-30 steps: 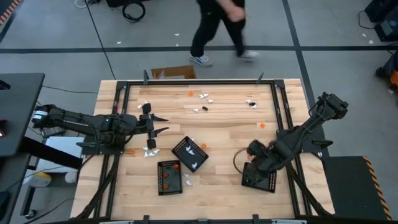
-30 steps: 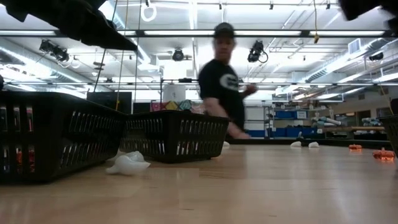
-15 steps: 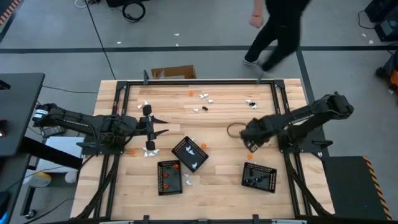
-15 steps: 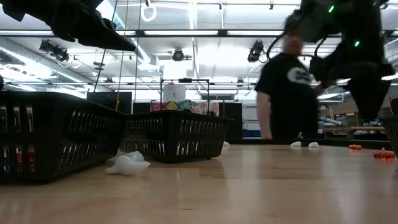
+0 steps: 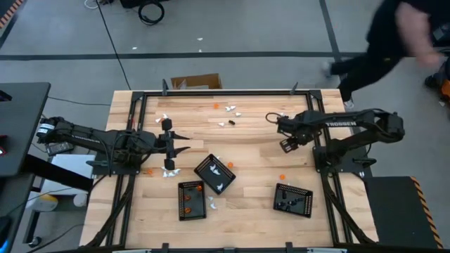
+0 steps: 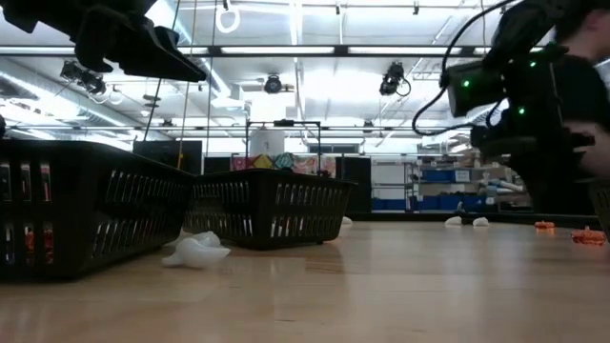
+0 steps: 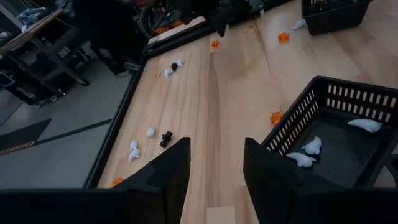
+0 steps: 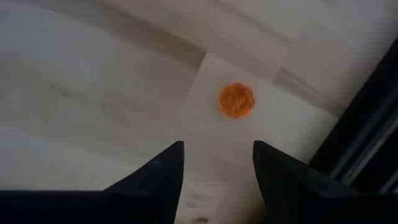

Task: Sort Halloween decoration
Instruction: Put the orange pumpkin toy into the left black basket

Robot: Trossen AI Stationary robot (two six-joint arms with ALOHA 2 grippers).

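The Halloween decoration is tiny orange, white and black pieces. Loose ones (image 5: 228, 109) lie near the table's far edge. Others lie in three black trays: white ones (image 5: 214, 173), orange ones (image 5: 191, 199), black ones (image 5: 292, 199). My right gripper (image 5: 286, 143) points down over the right part of the table, open. An orange piece (image 8: 236, 99) lies on the wood just ahead of its fingertips (image 8: 214, 149), untouched. My left gripper (image 5: 184, 142) hangs open above the table's left part with nothing between its fingers (image 7: 214, 146).
Another orange piece (image 5: 282, 177) lies on the wood between my right gripper and the tray of black pieces. White pieces (image 5: 169, 171) lie near the left arm. The black table frame (image 5: 320, 126) runs close by my right gripper. A person (image 5: 394, 35) walks beyond the far right corner.
My right gripper has left the tray of black pieces at the near right and swung toward the far edge, coming down over the orange piece by the right frame. The person has walked to the right behind the table.
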